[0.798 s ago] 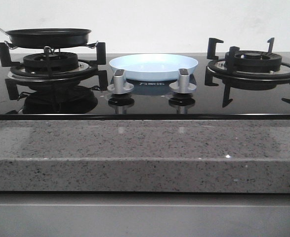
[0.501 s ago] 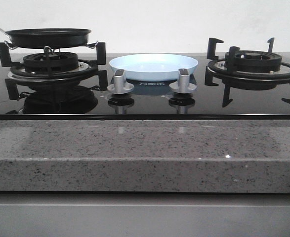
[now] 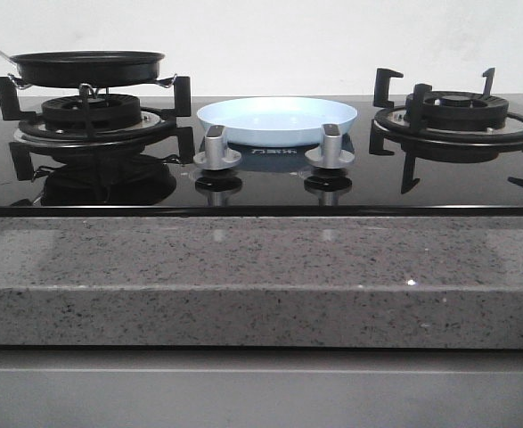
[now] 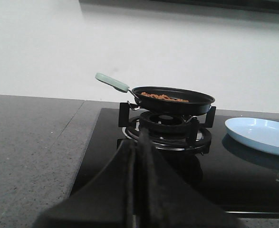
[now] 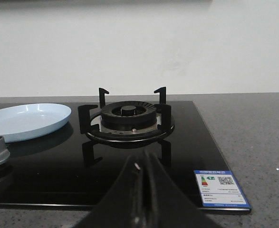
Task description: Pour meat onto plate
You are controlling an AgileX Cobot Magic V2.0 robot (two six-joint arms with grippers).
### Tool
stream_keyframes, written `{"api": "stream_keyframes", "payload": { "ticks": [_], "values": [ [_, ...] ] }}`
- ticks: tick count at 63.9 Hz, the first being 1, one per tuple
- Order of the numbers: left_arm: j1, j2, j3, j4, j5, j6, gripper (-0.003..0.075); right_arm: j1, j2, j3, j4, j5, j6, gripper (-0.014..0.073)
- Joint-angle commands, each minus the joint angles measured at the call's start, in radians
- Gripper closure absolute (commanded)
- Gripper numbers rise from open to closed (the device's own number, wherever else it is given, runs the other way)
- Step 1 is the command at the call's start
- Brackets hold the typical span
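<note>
The pale blue plate (image 3: 277, 119) lies on the black glass cooktop between the two burners; it also shows in the left wrist view (image 4: 260, 135) and the right wrist view (image 5: 25, 121). A black frying pan (image 3: 87, 67) with a pale green handle (image 4: 111, 82) rests on the left burner. The reddish-brown meat (image 4: 164, 97) lies in it, seen only in the left wrist view. My left gripper (image 4: 138, 142) is shut and empty, in front of the left burner. My right gripper (image 5: 143, 164) is shut and empty, in front of the right burner. Neither gripper shows in the front view.
The right burner (image 3: 457, 120) with its black grate is bare. Two silver knobs (image 3: 217, 147) (image 3: 331, 147) stand in front of the plate. A grey speckled counter edge (image 3: 261, 281) runs along the front. A blue label (image 5: 220, 187) sits at the cooktop's right front corner.
</note>
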Motion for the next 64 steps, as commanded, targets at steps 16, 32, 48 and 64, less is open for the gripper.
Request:
{"api": "stream_keyframes", "payload": {
  "ticks": [16,32,48,64],
  "values": [
    [-0.006,-0.017,-0.020,-0.007,-0.136,0.001,0.0741,-0.006,-0.017,-0.013,-0.013,-0.088,-0.003,0.0662],
    [-0.006,0.010,-0.258,-0.024,0.051,0.001,0.0741,-0.006,-0.006,-0.193,-0.013,0.067,-0.003,0.0662],
    [-0.006,0.221,-0.529,-0.022,0.318,0.001,0.0741,-0.006,0.141,-0.460,-0.029,0.337,-0.005,0.0662],
    [-0.006,0.417,-0.633,-0.022,0.447,0.001,0.0741,-0.006,0.316,-0.573,-0.029,0.517,-0.005,0.0662]
  ]
}}
